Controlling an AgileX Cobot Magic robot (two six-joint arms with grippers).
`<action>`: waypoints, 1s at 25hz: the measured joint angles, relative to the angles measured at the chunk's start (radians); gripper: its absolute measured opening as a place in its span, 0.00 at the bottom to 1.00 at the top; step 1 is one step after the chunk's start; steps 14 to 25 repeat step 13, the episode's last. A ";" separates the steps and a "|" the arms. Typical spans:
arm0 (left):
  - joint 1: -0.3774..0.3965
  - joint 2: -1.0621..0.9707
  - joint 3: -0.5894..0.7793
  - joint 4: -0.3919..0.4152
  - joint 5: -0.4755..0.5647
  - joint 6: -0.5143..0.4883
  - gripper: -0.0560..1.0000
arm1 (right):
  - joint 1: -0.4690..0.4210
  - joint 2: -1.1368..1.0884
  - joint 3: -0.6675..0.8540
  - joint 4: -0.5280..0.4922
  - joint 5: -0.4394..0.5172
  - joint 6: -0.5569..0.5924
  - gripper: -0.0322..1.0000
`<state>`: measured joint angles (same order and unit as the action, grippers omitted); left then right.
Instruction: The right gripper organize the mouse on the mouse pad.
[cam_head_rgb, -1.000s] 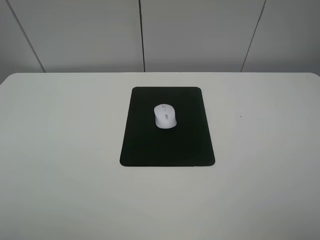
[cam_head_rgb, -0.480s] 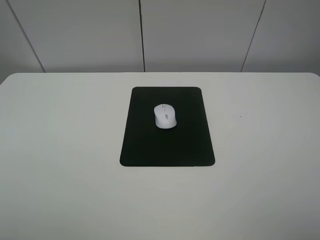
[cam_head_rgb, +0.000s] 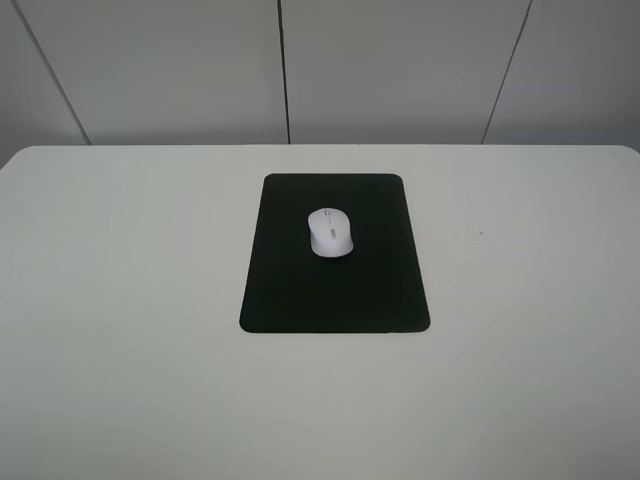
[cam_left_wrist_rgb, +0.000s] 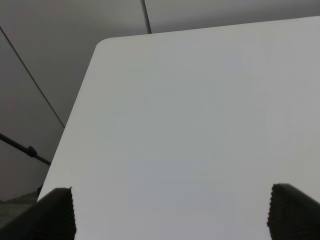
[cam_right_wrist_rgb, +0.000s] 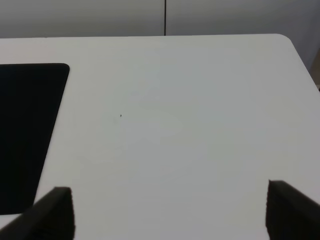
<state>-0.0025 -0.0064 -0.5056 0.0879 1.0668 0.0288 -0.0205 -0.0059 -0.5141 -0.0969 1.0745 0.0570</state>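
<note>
Sitting mid-pad, mouse (cam_head_rgb: 330, 232), mouse pad (cam_head_rgb: 335, 290) central, right claw (cam_right_wrist_rgb: 167, 210) spread

1. The left gripper (cam_left_wrist_rgb: 170, 220) shows only two dark fingertips at the lower corners of its wrist view; the rest is cut off.
2. The right gripper (cam_right_wrist_rgb: 170, 215) likewise.
3. The mouse pad (cam_right_wrist_rgb: 25, 135) runs off the right wrist view's left edge.

Left claw (cam_left_wrist_rgb: 172, 212) spread wide — right claw (cam_right_wrist_rgb: 170, 210) likewise.
</note>
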 joint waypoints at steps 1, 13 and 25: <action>0.000 0.000 0.000 0.000 0.000 0.000 0.80 | 0.000 0.000 0.000 0.000 0.000 0.000 0.77; 0.000 0.000 0.000 0.000 0.000 0.000 0.80 | 0.000 0.000 0.000 0.000 0.000 0.000 0.77; 0.000 0.000 0.000 0.000 0.000 0.000 0.80 | 0.000 0.000 0.000 0.000 0.000 0.000 0.77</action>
